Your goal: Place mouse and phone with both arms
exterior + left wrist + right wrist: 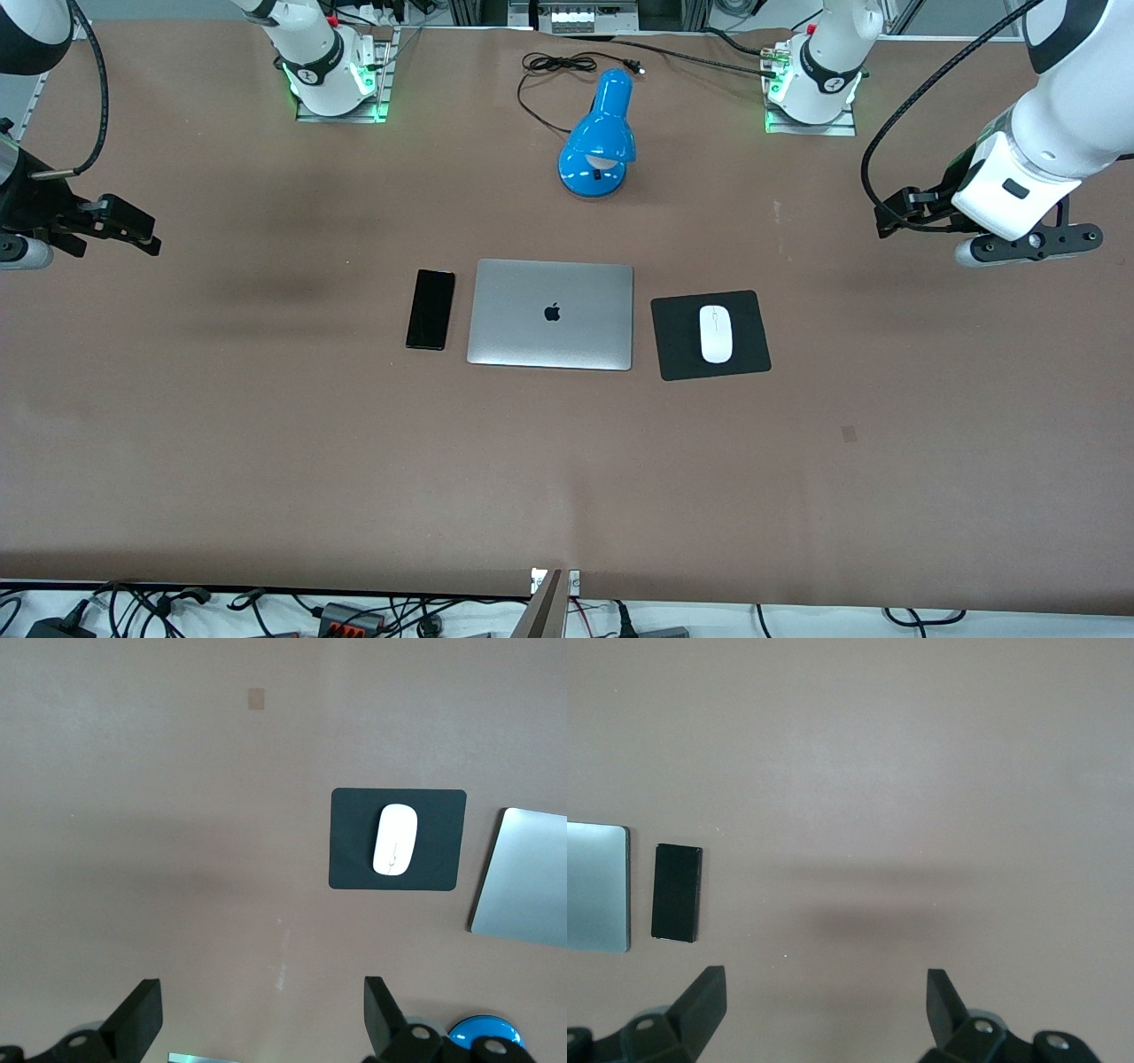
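The white mouse (716, 333) (394, 840) rests on a black mouse pad (678, 341) (438, 842), beside the laptop toward the left arm's end. On the laptop's right-arm side, the black phone (431, 309) (677, 892) lies flat on the table. My left gripper (895, 217) (261, 988) hangs open over bare table at the left arm's end, well apart from the mouse. My right gripper (133, 232) (824, 976) hangs open over bare table at the right arm's end, well apart from the phone. Neither gripper holds anything.
A closed silver laptop (551, 314) (527, 877) (594, 886) lies between phone and mouse pad. Farther from the front camera stands a blue desk lamp (601, 137) (483, 1032) with its black cable (558, 64). The brown table (567, 478) stretches wide toward the front camera.
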Robot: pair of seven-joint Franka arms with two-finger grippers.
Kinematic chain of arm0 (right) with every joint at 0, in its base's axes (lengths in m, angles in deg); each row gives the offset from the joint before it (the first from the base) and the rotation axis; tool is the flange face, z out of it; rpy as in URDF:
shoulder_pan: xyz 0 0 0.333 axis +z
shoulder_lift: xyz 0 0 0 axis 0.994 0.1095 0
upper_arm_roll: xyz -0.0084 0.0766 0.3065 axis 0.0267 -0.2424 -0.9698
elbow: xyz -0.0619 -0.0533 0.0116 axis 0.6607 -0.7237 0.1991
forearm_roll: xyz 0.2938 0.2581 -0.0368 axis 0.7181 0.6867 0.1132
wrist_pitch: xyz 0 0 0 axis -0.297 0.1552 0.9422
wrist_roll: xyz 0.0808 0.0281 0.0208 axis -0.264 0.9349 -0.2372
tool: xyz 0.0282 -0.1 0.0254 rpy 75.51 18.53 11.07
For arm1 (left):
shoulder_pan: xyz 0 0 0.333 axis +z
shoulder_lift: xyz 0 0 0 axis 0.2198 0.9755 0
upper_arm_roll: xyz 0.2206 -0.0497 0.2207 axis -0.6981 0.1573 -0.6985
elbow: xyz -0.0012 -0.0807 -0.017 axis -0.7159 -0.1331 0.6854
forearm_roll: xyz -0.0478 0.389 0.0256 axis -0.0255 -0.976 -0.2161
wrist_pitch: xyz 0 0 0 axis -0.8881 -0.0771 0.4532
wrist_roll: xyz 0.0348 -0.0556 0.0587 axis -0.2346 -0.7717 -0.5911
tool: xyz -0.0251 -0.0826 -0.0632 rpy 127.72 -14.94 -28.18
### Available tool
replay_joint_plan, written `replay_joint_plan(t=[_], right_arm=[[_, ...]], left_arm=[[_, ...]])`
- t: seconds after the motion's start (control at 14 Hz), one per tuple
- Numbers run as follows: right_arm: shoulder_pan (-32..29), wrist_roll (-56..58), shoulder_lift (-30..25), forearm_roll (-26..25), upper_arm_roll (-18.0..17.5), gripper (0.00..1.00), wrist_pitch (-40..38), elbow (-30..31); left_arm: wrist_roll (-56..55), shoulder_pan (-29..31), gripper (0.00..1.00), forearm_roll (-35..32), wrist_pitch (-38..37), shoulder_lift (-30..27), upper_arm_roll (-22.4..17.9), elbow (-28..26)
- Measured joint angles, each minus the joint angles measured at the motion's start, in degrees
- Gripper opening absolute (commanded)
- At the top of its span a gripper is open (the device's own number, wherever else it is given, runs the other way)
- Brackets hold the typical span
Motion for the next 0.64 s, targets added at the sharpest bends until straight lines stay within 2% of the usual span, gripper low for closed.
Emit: replay_joint_plan(t=[0.64], right_arm=[[0.0,0.0,-1.31,-0.27,-0.02,1.0,-1.85,0.24]], left_arm=[[0.0,0.02,1.0,0.0,-0.09,0.0,-0.17,0.0]])
